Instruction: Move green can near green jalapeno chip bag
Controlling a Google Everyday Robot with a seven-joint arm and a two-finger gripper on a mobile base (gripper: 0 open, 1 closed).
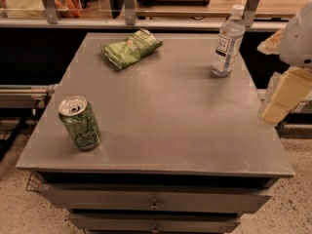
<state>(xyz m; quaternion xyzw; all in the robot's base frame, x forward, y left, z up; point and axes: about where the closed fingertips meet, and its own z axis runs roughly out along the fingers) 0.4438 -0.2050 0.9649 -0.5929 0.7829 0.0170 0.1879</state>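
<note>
At the lower left of the frame, the green can (80, 123) is shown standing upright on the grey table (165, 111), close to the table's left and front edges. Its silver top with pull tab is turned toward the camera, and pale script is seen on its green body.

Higher up and somewhat to the right, in the upper left-centre of the frame, the green jalapeno chip bag (131, 48) is seen lying flat and crinkled near the far edge of the table top, set at a slant. The can and the bag are well apart, separated by a bare stretch of table top.

Below the table top, at the bottom centre, drawer fronts (154, 204) with small knobs are visible.

In the upper right, a clear plastic water bottle (227, 40) with a white cap and a white label is shown upright near the far right corner of the table top, well apart from both the can and the bag.

At the right edge of the frame, the gripper (283, 100) is partly seen as pale cream blocks beneath a white rounded housing. It is held beyond the table's right edge and off its surface, and none of the objects is touched by it. Nothing is seen held in it, and how far it is open cannot be told.
</note>
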